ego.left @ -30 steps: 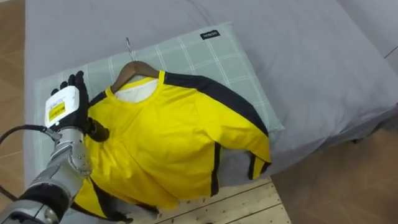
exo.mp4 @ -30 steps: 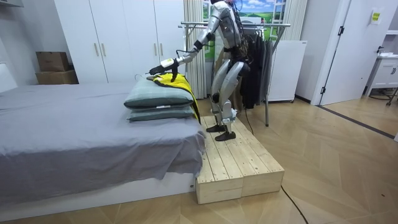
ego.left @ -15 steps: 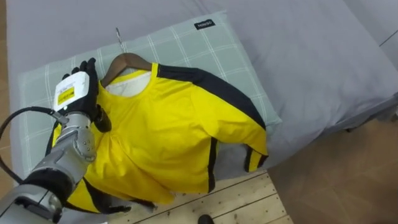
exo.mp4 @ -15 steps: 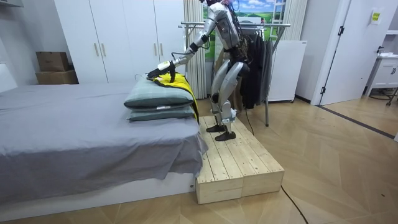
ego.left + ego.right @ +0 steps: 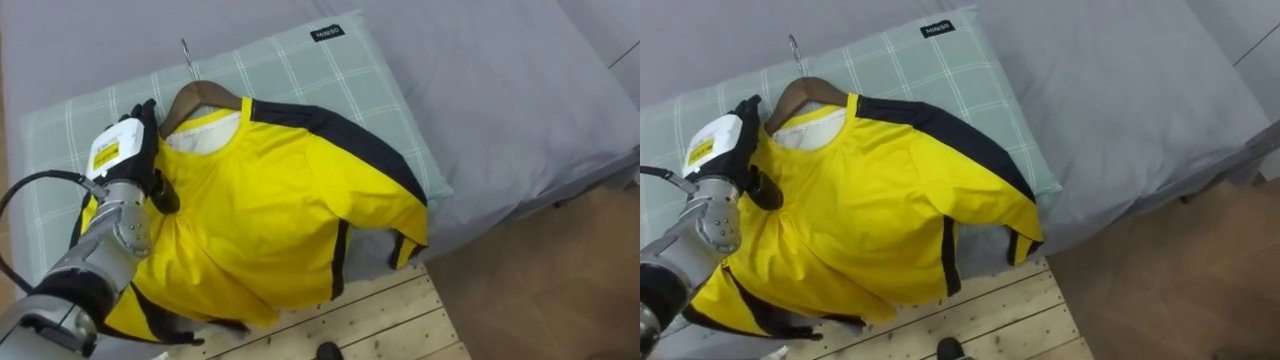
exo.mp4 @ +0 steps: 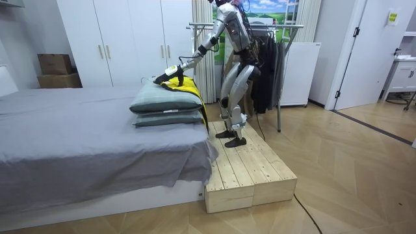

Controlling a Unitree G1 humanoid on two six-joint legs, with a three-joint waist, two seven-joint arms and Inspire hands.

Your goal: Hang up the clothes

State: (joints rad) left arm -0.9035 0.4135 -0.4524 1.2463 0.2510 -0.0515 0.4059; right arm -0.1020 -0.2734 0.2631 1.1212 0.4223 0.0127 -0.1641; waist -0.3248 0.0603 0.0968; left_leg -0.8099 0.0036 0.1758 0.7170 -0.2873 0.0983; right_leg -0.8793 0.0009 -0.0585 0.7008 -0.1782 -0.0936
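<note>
On the pillow [image 5: 300, 70], left robot hand [image 5: 125, 155] is tilted, fingers straight, on yellow shirt [image 5: 280, 210].

I see smooth cloth on the yellow shirt [image 5: 290, 200], brown wooden hanger [image 5: 200, 97] with thin metal hook [image 5: 186, 55], matt checked pillow [image 5: 300, 65] fabric, matt grey bed sheet [image 5: 480, 90], pale bare-wood platform [image 5: 380, 320]

Green checked pillow [image 5: 300, 75] on grey bed [image 5: 500, 80], wooden platform [image 6: 250, 172] alongside, white wardrobes [image 6: 123, 45] behind.

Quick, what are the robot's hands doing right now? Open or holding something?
Left robot hand: on the yellow shirt, beside the hanger; grip cannot be told.
Right robot hand: cannot be told.
</note>
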